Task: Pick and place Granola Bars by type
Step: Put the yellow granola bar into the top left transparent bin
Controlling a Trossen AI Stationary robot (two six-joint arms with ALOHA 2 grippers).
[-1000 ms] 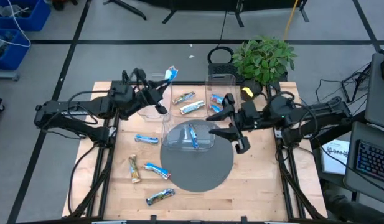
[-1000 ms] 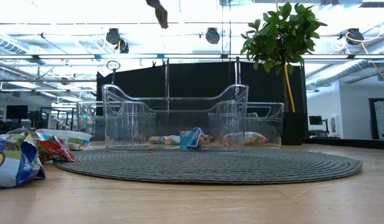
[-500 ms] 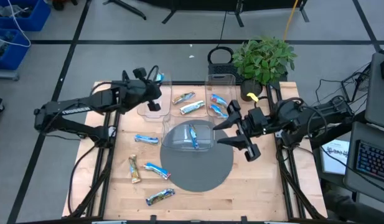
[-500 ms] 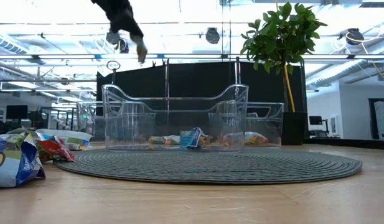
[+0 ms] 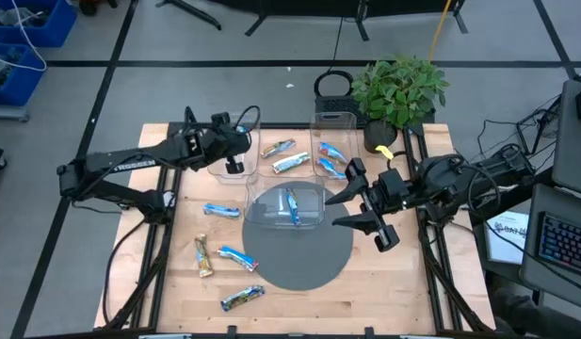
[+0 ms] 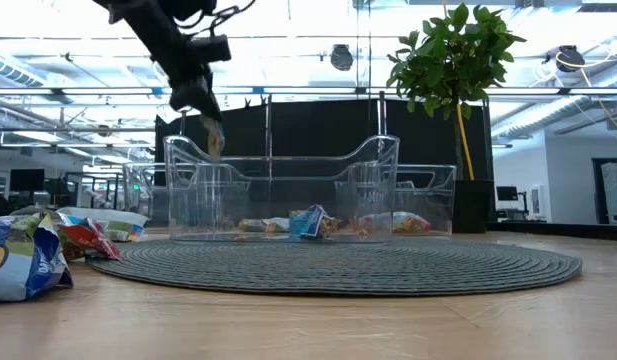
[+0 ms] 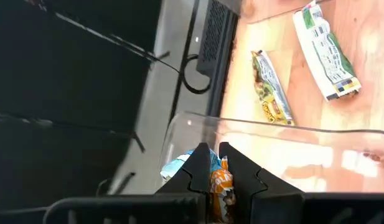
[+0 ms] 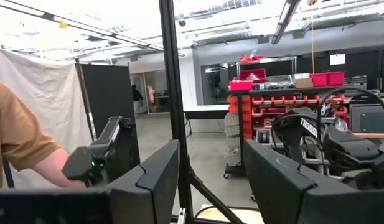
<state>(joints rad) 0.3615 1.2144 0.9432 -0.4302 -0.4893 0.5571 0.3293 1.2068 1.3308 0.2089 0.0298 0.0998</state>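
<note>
The left gripper hangs over the clear bin at the back left of the table, its jaws closed tight on a granola bar in a blue and orange wrapper; the left wrist view shows the wrapper pinched between the two dark fingers, right above the bin's clear rim. In the low view the same gripper points down with the bar at its tip, level with the top edge of the front bin.

The right gripper is raised beside the right edge of the round grey mat, jaws open and holding nothing; its wrist camera looks level into the room, where a person's arm in a tan sleeve shows at the side.

On the mat's rear part stands a clear bin with one blue bar inside. Behind it, on bare wood, lie a tan-green bar, a silvery-blue bar, and two blue bars lie in another clear bin by the potted plant. Left of the mat lie a blue bar, a tan bar and a further blue bar side by side, and a silvery-green bar near the front edge.
</note>
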